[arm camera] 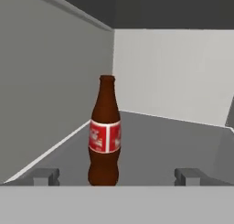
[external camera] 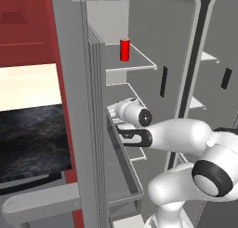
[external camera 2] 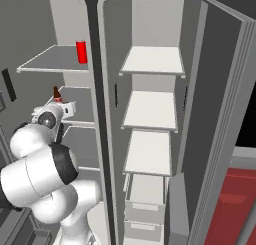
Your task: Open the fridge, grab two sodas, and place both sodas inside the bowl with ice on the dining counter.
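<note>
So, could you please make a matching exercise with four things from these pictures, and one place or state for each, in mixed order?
Things:
1. red can
2. brown bottle
3. gripper
4. fridge

Places or states:
A. open, fingers on either side of the bottle, apart from it
B. upright on the top shelf
C. both doors open
D. upright on a lower shelf, in front of the hand camera

Pairs: 1-B, 2-D, 3-A, 4-C

Bottle (external camera 2: 56, 92) in plain view of hand camera.
</note>
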Controlling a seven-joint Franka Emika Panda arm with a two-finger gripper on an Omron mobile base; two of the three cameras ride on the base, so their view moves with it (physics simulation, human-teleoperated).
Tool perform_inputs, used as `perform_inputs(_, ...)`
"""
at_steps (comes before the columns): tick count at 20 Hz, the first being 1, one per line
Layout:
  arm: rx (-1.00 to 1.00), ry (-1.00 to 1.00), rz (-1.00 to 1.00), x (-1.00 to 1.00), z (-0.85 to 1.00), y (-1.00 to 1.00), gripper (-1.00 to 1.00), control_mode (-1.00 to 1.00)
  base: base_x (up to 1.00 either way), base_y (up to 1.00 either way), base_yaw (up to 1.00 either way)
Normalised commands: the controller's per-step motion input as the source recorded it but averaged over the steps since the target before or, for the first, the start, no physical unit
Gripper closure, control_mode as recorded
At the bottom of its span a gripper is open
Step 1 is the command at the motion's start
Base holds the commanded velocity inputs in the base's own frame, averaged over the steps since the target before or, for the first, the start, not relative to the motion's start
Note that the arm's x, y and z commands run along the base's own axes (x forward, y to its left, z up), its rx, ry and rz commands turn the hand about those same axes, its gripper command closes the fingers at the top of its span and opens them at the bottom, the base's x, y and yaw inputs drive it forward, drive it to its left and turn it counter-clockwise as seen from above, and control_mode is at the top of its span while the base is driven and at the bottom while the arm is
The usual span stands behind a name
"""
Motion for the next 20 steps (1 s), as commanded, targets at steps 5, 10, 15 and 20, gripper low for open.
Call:
perform_inputs(5, 0.0, 0.01, 0.0, 0.27, 0.0, 0.28, -1.0, -1.0, 0.0, 0.0, 0.0)
perform_inputs(10, 0.0, 0.0, 0.0, 0.25, 0.0, 0.31, -1.0, -1.0, 0.0, 0.0, 0.0)
perform_inputs(15, 0.0, 0.02, 0.0, 0.21, 0.01, 0.31, -1.0, -1.0, 0.0, 0.0, 0.0)
perform_inputs(20, 0.0, 0.04, 0.0, 0.15, 0.0, 0.37, -1.0, -1.0, 0.0, 0.0, 0.0)
